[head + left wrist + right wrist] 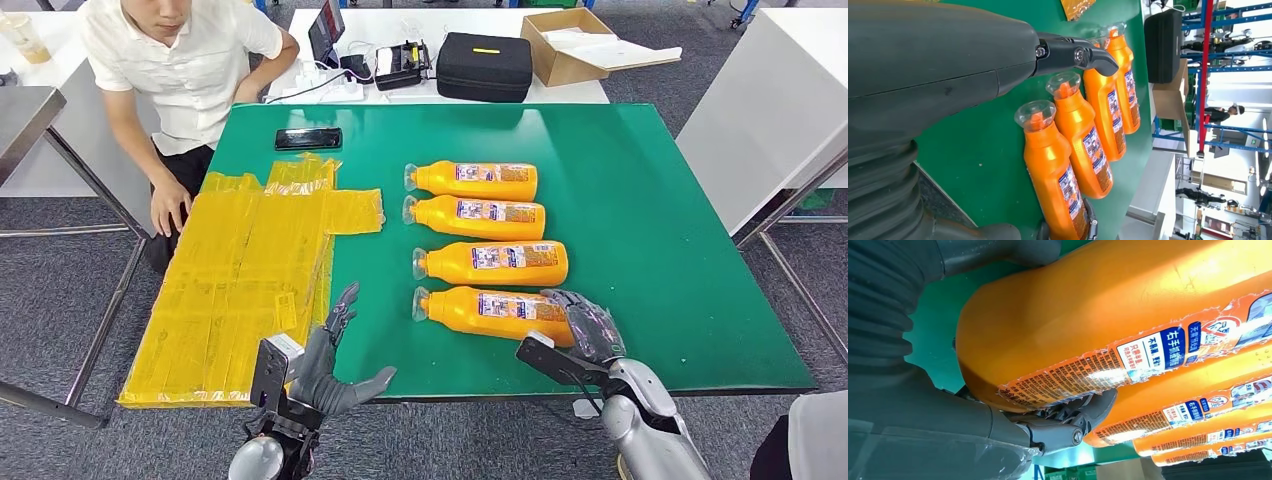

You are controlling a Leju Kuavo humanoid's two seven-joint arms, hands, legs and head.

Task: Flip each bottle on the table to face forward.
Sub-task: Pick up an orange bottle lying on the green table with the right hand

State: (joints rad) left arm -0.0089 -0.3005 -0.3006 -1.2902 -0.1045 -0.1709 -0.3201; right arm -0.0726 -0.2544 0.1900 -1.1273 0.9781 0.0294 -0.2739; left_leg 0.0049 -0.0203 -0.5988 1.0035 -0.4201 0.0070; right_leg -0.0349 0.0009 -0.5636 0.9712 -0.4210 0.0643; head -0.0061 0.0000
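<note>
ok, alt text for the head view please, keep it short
Four orange bottles lie in a column on their sides on a green table, caps pointing left; the robot's right hand grips the base end of the nearest bottle while the left hand hovers open at the near edge. Yellow sheets lie to the left, and a seated person watches.

The orange bottles (492, 263) look like smooth, shiny plastic with clear plastic caps (1035, 111) and glossy paper labels (1128, 357) torn at the edges. Under the right robot hand (588, 325), the green bench (660, 200) is smooth and matt. Left of the left robot hand (335, 365) lie flat sheets covered in shiny yellow tape.
</note>
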